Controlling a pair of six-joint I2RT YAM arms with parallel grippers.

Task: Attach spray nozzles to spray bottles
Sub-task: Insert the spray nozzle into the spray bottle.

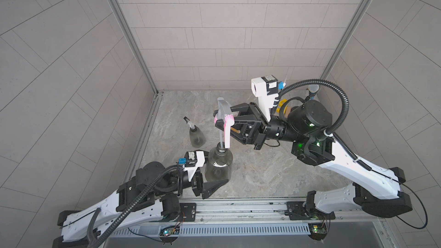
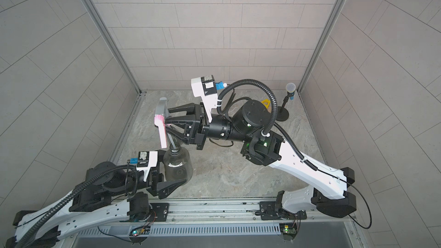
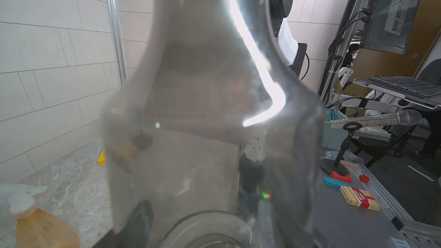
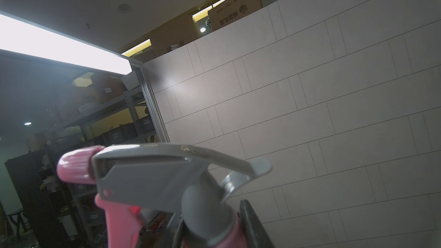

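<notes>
Right gripper [image 1: 232, 115], raised, pinches grey-and-pink trigger spray nozzle [image 1: 223, 113], its clear tube [image 1: 222, 139] dipping into smoky grey pear-shaped bottle [image 1: 219, 163] clasped by left gripper [image 1: 217, 170], in both top views. Left wrist: bottle [image 3: 202, 115] fills frame. Right wrist: nozzle [image 4: 155, 175] looms close.

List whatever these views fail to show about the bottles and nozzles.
- amber bottle: cut off by the left wrist view's edge; mostly behind the right arm in both top views.
- grey bottle: blurred, glare-streaked in the left wrist view; dip tube end untraceable.
- left fingers: far one hidden behind that bottle in both top views.
- grey-and-pink nozzle: collar runs off the right wrist view's edge.
</notes>
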